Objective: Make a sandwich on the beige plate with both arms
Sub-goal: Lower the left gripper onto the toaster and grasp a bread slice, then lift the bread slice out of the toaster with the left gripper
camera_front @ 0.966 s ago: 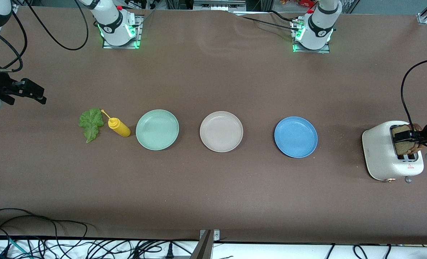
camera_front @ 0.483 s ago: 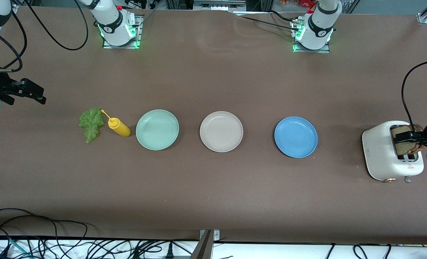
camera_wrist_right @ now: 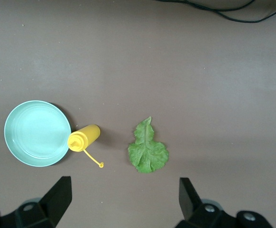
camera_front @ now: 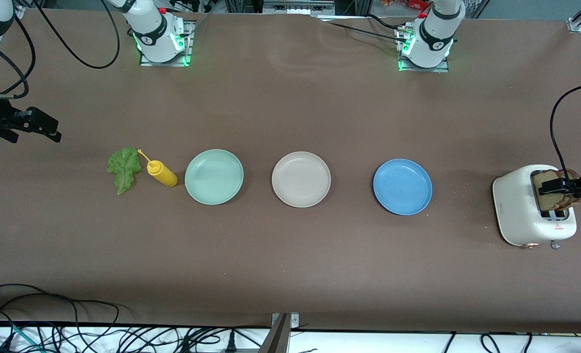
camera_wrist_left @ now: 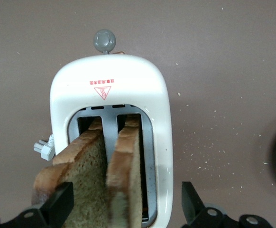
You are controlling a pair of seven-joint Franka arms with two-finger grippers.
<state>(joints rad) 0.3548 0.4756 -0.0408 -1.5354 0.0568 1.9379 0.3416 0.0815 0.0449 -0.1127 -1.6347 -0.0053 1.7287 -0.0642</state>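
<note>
Two brown bread slices [camera_front: 552, 198] stand in the slots of a white toaster [camera_front: 513, 206] at the left arm's end of the table. In the left wrist view both slices [camera_wrist_left: 81, 175] stick out of the toaster [camera_wrist_left: 109, 76]. My left gripper [camera_front: 555, 186] is open just over them, and only one slice is wholly between its fingers [camera_wrist_left: 62, 204]. The beige plate [camera_front: 301, 179] sits bare at the table's middle. The lettuce leaf [camera_front: 123, 167] lies flat toward the right arm's end. My right gripper [camera_front: 45, 128] is open and empty, up over the table beside the lettuce [camera_wrist_right: 147, 151].
A yellow squeeze bottle [camera_front: 161, 173] lies between the lettuce and a mint-green plate [camera_front: 214, 176]. A blue plate [camera_front: 402, 186] sits between the beige plate and the toaster. Crumbs lie around the toaster. Cables run along the table's near edge.
My left gripper has shifted slightly toward the left arm's end of the table, staying over the bread. My right gripper has barely moved.
</note>
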